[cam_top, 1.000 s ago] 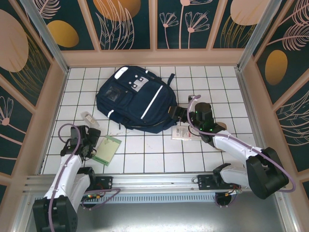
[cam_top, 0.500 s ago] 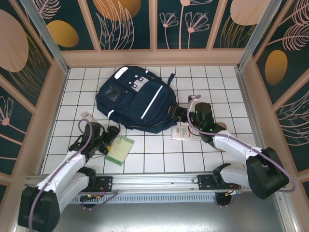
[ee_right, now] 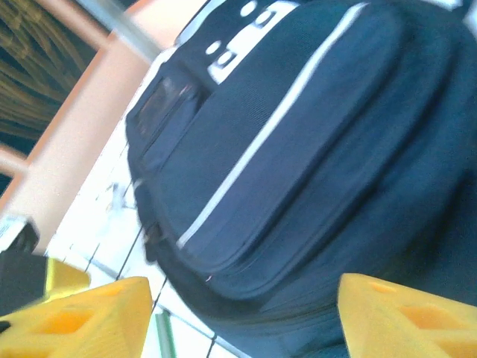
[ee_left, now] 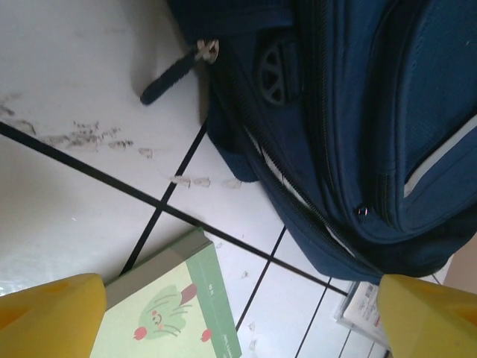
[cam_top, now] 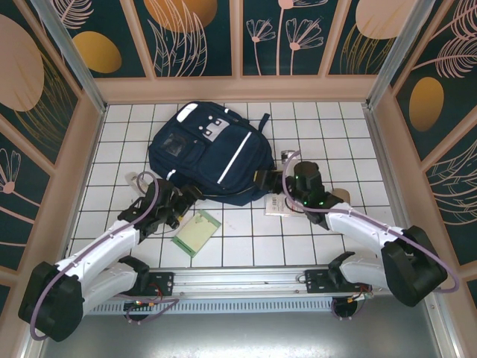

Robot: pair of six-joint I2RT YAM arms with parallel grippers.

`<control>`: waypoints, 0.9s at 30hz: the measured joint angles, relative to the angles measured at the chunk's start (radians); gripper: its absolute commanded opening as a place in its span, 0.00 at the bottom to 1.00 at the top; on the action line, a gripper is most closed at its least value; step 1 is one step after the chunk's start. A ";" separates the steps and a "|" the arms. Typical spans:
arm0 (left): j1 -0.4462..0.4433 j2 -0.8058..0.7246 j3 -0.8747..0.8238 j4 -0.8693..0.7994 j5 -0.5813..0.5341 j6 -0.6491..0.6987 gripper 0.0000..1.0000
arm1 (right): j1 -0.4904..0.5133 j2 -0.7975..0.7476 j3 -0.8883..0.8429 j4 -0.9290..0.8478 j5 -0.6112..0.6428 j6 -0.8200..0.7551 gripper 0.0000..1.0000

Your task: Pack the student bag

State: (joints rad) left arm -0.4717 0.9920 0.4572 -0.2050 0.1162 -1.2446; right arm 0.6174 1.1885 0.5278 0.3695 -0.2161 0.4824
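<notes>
In the left wrist view we see the student bag (ee_left: pixel 358 112) run off the top and right edges, and the green notebook (ee_left: pixel 175 313) is cut by the bottom edge, one corner behind a finger of the left gripper (ee_left: pixel 238 321). The right wrist view is blurred and the fingertips of the right gripper (ee_right: pixel 238 321) leave the frame below, so we cannot tell whether they touch the bag. The print on the white packet (ee_left: pixel 358 306) is too small to read.

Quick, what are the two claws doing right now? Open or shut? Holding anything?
Left claw: open, holding nothing.
Right claw: open, close up to the bag.
</notes>
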 measured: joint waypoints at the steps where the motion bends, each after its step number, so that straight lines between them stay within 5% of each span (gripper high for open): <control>1: 0.000 0.000 0.011 -0.015 -0.015 0.013 0.95 | 0.029 0.001 0.000 0.000 0.000 -0.006 0.45; 11: 0.000 0.000 0.063 -0.145 -0.132 0.142 0.96 | 0.307 0.146 0.024 -0.011 0.008 -0.097 0.00; 27: 0.000 -0.095 -0.044 -0.196 -0.098 0.183 0.94 | 0.489 0.510 0.139 -0.007 0.012 -0.106 0.00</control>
State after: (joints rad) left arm -0.4717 0.8970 0.4129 -0.4007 0.0177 -1.0615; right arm 1.1061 1.6989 0.6670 0.3622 -0.2043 0.3759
